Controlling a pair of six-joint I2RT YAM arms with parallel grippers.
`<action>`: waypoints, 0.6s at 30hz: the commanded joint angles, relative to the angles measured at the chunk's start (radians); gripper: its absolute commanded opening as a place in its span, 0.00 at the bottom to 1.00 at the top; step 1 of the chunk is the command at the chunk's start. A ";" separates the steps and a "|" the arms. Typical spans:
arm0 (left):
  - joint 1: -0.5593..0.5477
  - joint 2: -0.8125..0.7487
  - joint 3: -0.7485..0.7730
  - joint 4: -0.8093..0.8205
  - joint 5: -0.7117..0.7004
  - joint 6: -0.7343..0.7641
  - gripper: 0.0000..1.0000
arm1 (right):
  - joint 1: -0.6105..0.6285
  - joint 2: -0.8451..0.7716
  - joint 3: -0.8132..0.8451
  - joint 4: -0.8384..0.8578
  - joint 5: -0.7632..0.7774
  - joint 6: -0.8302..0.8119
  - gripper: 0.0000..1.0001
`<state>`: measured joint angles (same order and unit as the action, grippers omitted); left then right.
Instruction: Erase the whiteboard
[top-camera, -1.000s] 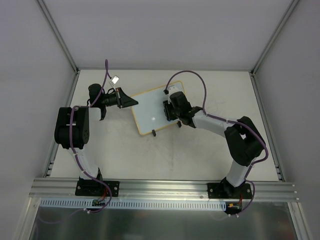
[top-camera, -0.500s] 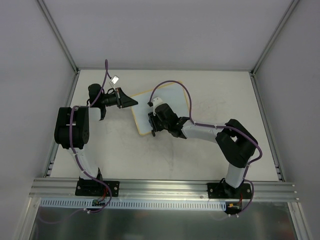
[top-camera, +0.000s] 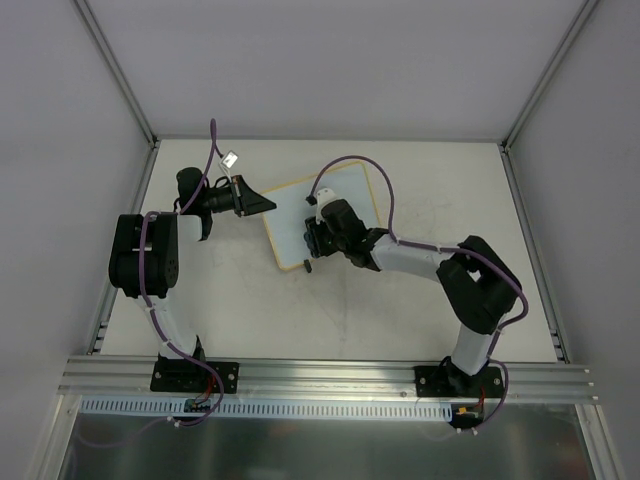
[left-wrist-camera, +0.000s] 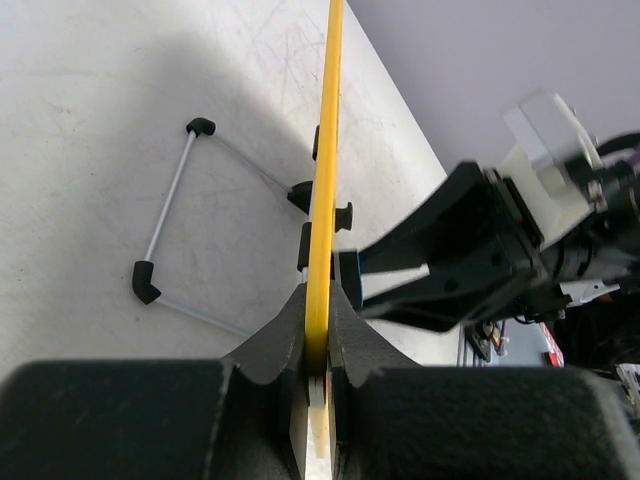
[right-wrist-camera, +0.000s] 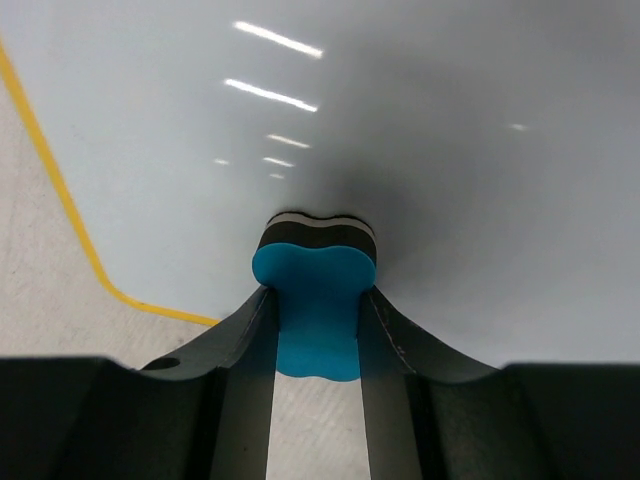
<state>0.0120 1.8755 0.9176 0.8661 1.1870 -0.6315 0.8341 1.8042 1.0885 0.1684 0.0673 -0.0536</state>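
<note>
The whiteboard (top-camera: 288, 222), white with a pale-yellow frame, is tilted up off the table at mid-rear. My left gripper (top-camera: 266, 204) is shut on its left edge; in the left wrist view the yellow frame (left-wrist-camera: 326, 190) runs edge-on between the jaws of the left gripper (left-wrist-camera: 318, 302). My right gripper (top-camera: 318, 236) is over the board's lower left part, shut on a blue eraser (right-wrist-camera: 316, 296). The eraser's dark felt end presses on the white surface (right-wrist-camera: 420, 120) near the yellow corner (right-wrist-camera: 62, 205). No writing shows on the visible surface.
A thin wire stand with black corner pieces (left-wrist-camera: 168, 212) lies on the table behind the board. A black clip foot (top-camera: 307, 266) sticks out at the board's near edge. Grey walls close in the table, and an aluminium rail (top-camera: 320, 376) runs along the front.
My right gripper has carried the eraser from the board's right part leftward and down to its lower left, then back a little. The left arm and board have stayed put.
</note>
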 joint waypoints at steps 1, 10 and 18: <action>-0.007 -0.012 0.009 0.014 0.005 0.056 0.00 | -0.096 -0.068 -0.024 0.040 -0.021 0.018 0.00; -0.007 -0.013 0.009 0.016 0.006 0.056 0.00 | -0.251 -0.095 -0.038 0.019 -0.031 0.003 0.00; -0.007 -0.010 0.010 0.013 0.006 0.056 0.00 | -0.366 -0.094 -0.061 0.014 -0.012 0.009 0.00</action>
<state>0.0120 1.8755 0.9176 0.8658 1.1873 -0.6334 0.5156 1.7336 1.0458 0.1703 -0.0048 -0.0402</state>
